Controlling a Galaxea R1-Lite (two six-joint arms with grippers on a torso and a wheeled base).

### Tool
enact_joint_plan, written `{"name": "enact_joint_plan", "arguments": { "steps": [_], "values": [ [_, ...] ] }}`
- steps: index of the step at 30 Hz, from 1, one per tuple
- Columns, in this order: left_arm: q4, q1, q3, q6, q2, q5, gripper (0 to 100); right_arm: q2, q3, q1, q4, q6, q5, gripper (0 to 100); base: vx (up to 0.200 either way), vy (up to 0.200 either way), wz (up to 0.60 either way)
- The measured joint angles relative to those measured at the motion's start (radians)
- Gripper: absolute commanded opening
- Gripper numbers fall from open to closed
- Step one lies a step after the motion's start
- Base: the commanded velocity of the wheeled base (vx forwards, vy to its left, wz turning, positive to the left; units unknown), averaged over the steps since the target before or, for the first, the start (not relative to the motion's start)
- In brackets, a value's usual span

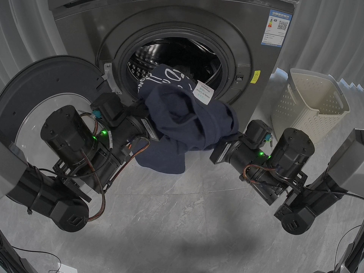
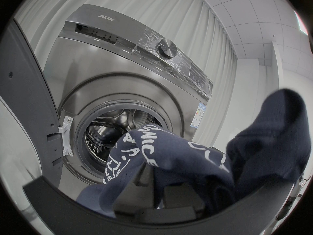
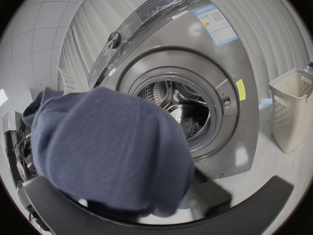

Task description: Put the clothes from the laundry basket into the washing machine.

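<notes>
A navy blue garment [image 1: 185, 122] with white print and a white tag hangs in front of the washing machine's [image 1: 242, 38] round opening [image 1: 178, 55], its upper edge over the rim. My left gripper [image 1: 159, 129] is shut on its left side, and in the left wrist view the cloth [image 2: 182, 157] drapes over the fingers [image 2: 143, 180]. My right gripper [image 1: 227, 139] is opening on a pulled corner at the garment's right side. In the right wrist view the cloth [image 3: 111, 147] covers most of that gripper. A dark item [image 3: 192, 128] lies inside the drum.
The machine's door [image 1: 45, 84] stands swung open on the left, close behind my left arm. A cream laundry basket [image 1: 311, 99] stands on the floor to the machine's right. Grey tile floor lies open in front. Curtains hang behind the machine.
</notes>
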Motion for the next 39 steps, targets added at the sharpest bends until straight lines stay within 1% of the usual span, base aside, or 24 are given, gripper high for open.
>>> {"name": "enact_joint_plan", "arguments": {
  "steps": [4, 7, 12, 16, 20, 24, 26, 30, 33, 36, 39],
  "values": [
    [0.004, 0.000, 0.006, -0.010, -0.013, 0.000, 0, -0.030, 0.085, 0.021, -0.003, -0.011, 0.040, 100, 0.000, 0.000, 0.00],
    [0.030, 0.000, 0.019, -0.018, -0.032, 0.000, 0, -0.064, 0.185, 0.040, -0.004, -0.030, 0.077, 100, 0.000, 0.000, 0.00],
    [0.097, 0.003, 0.055, -0.050, -0.095, -0.001, 0, -0.131, 0.393, 0.086, -0.006, -0.055, 0.124, 100, 0.000, 0.000, 0.00],
    [0.159, 0.004, 0.113, -0.071, -0.168, -0.014, 0, -0.184, 0.503, 0.114, -0.008, -0.067, 0.145, 100, 0.000, 0.000, 0.00],
    [0.196, 0.002, 0.203, -0.076, -0.235, -0.041, 0, -0.223, 0.565, 0.107, -0.008, -0.071, 0.154, 100, 0.000, 0.000, 0.00],
    [0.204, 0.002, 0.295, -0.077, -0.286, -0.088, 0, -0.241, 0.589, 0.049, -0.007, -0.071, 0.161, 100, 0.000, 0.000, 0.00],
    [0.206, 0.005, 0.327, -0.078, -0.304, -0.096, 0, -0.243, 0.576, 0.019, -0.009, -0.068, 0.165, 100, 0.000, 0.000, 0.00],
    [0.205, 0.007, 0.364, -0.077, -0.329, -0.100, 0, -0.230, 0.531, -0.032, -0.014, -0.058, 0.161, 100, 0.000, 0.000, 0.00],
    [0.204, 0.006, 0.378, -0.067, -0.336, -0.098, 0, -0.203, 0.495, -0.064, -0.033, -0.052, 0.152, 100, 0.000, 0.000, 0.00],
    [0.205, 0.003, 0.385, -0.053, -0.338, -0.094, 0, -0.177, 0.456, -0.086, -0.042, -0.045, 0.132, 100, 0.200, 0.000, 0.00],
    [0.205, 0.004, 0.387, -0.047, -0.338, -0.093, 0, -0.160, 0.436, -0.096, -0.043, -0.033, 0.114, 100, 0.200, 0.000, 0.00]
  ]
}}
